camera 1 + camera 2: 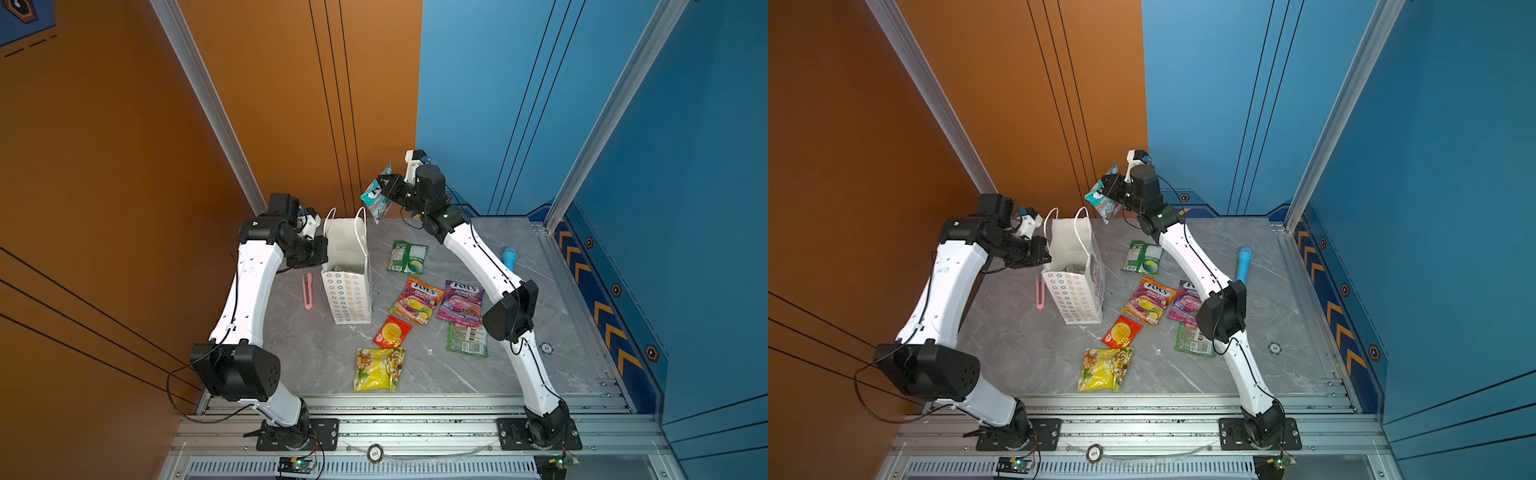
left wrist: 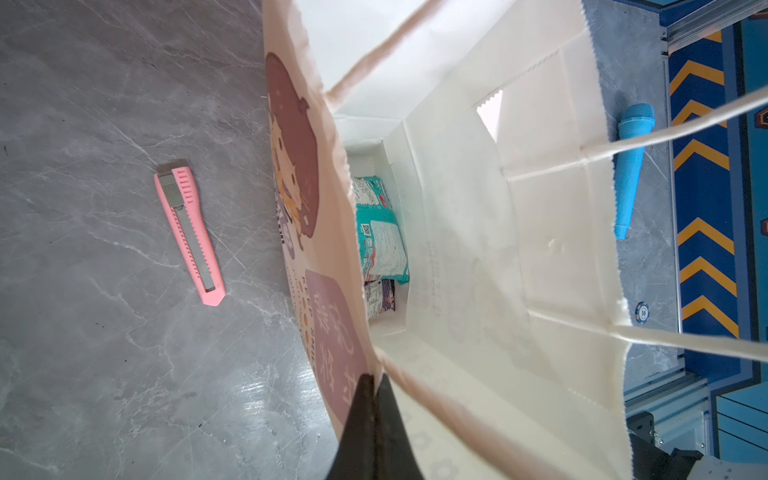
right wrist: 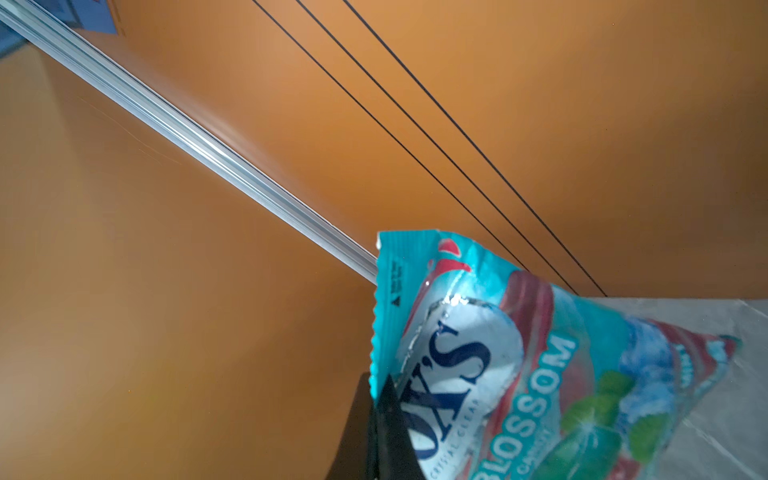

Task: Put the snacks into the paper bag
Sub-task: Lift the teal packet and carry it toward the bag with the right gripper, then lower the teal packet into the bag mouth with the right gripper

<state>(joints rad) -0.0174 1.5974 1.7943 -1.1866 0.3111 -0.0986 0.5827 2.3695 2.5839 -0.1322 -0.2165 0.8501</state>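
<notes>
Left gripper [image 2: 374, 382] fingers pinch the paper bag [image 2: 457, 249] rim; the bag stands on the table [image 1: 316, 353], mouth wide. Inside lie a bagged teal packet [image 2: 380, 232] and a second packet [image 2: 380, 297] beneath. Right gripper [image 3: 376, 386] fingers pinch the held teal packet [image 3: 519, 374] by its serrated edge; it hangs crumpled above the table's far edge, right of the handles [image 1: 361, 224], apart from them. Six more lie flat right of the bag, bare table between bag and green packet [image 1: 407, 257]. Pink cutter [image 1: 307, 291] lies just left.
</notes>
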